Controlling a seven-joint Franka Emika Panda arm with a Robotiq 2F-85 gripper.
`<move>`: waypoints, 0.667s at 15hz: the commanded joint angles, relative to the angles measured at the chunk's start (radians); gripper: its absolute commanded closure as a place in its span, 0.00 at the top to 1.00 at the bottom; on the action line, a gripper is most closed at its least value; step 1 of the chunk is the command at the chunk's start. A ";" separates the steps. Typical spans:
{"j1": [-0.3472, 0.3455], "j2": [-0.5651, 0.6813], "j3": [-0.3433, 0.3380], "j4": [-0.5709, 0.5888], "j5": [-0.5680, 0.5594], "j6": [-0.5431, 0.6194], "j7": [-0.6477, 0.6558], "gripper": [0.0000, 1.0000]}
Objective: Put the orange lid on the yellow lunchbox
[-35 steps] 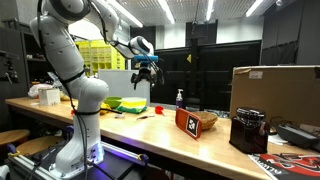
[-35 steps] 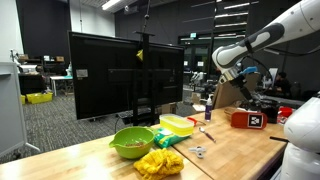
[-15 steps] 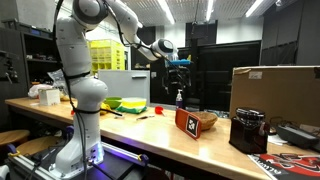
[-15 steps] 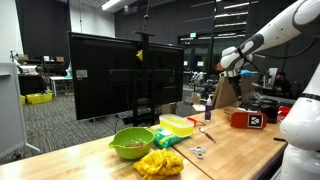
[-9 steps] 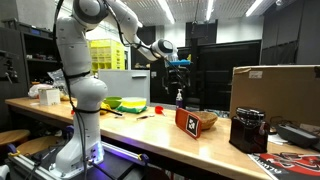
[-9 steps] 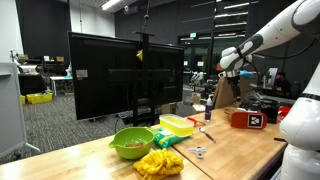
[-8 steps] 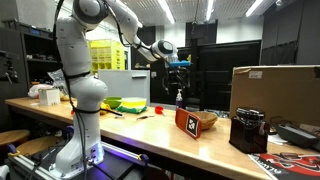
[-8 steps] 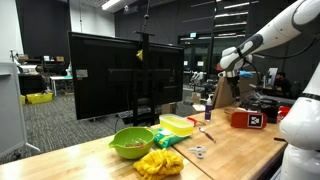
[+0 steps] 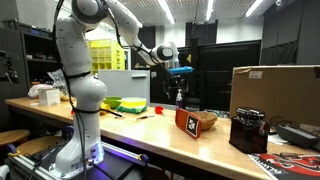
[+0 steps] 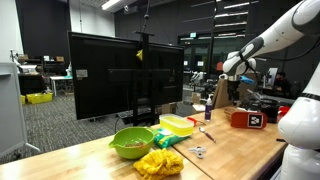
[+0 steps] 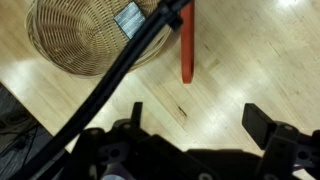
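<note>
One orange lid (image 9: pixel 189 120): it stands up on its edge on the wooden table (image 11: pixel 245 70), just beside the tan bowl (image 11: pixel 85 35). Its red face with a small white mark shows in both exterior views. In the wrist view it looks like a thin red strip. I cannot tell if it touches the bowl.
Tan bowl: round and woven. It sits right next to the lid.
Yellow lunchbox (image 10: pixel 178 124): low and flat on the table, with its top closed. It is well apart from the lid, toward the other end of the table.
Green bowl (image 10: pixel 132 142): it sits near the lunchbox, on the side away from the lid.
Yellow cloth (image 10: pixel 160 162): a crumpled heap in front of the green bowl.
Gripper (image 11: pixel 200 118): it hangs high in the air, above the lid and the tan bowl. Its two fingers (image 11: pixel 262 120) stand wide apart and hold nothing. An exterior view shows it at the end of the long white arm (image 9: pixel 180 72).
Dark cable (image 11: pixel 120 75): it runs slanted across the wrist view, over the tan bowl.
Cardboard box (image 9: pixel 275 92): big and brown, on the table past the lid, far from the lunchbox.
</note>
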State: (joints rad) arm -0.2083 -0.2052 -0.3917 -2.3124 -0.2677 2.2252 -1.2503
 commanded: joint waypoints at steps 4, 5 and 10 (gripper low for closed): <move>-0.051 -0.022 -0.042 -0.047 0.079 0.068 -0.222 1.00; -0.060 -0.019 -0.053 -0.047 0.105 0.053 -0.247 1.00; -0.106 0.010 -0.087 -0.041 0.148 0.012 -0.321 1.00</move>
State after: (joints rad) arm -0.2869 -0.2021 -0.4687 -2.3561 -0.1466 2.2609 -1.5222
